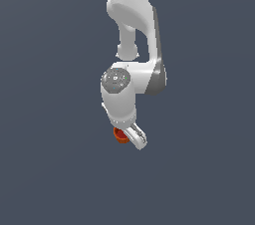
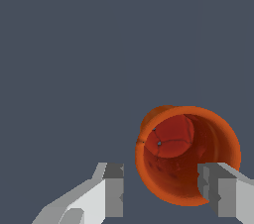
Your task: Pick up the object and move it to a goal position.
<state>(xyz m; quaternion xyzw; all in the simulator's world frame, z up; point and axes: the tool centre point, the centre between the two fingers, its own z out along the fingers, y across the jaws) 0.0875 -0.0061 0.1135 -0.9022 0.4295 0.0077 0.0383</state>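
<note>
You had one cup [image 2: 187,156] and one claw [image 2: 166,193]; its two fingers [image 2: 113,196] were spread, one outside the cup, the other over its rim.

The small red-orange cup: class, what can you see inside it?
Inside the small red-orange cup, the wrist view shows only darker red walls and a round base; nothing lies in it. One white gripper finger covers part of the rim.

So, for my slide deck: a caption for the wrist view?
Open gripper fingers straddling one wall of the red-orange cup, above a plain grey floor.
</note>
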